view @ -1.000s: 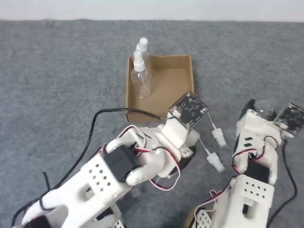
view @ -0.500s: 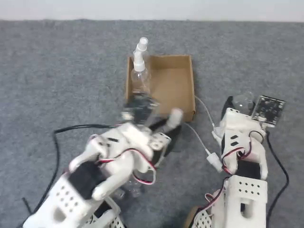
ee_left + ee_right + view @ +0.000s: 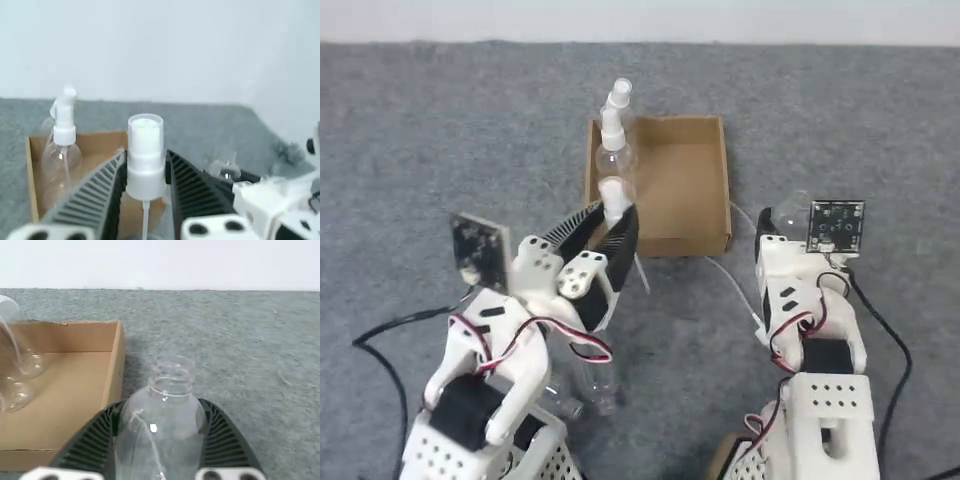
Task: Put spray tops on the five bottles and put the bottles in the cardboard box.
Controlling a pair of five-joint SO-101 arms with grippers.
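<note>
Two capped bottles (image 3: 617, 160) stand upright in the far left corner of the cardboard box (image 3: 695, 240). The left gripper (image 3: 611, 213) is clenched on a spray top (image 3: 145, 150), which is upright between its jaws with the thin tube hanging down, over the box's near left corner. The right gripper (image 3: 161, 407) grasps an open bottle (image 3: 172, 377) upright, just outside the box's right wall.

I've swung my left gripper (image 3: 608, 222) from the cardboard box's (image 3: 665, 243) near right corner toward the table's left edge, carrying a spray top (image 3: 145, 160) with it. It now stands upright. My right gripper (image 3: 165, 412), clamped on its uncapped bottle (image 3: 165, 435), has slid leftward, closer to the box.
</note>
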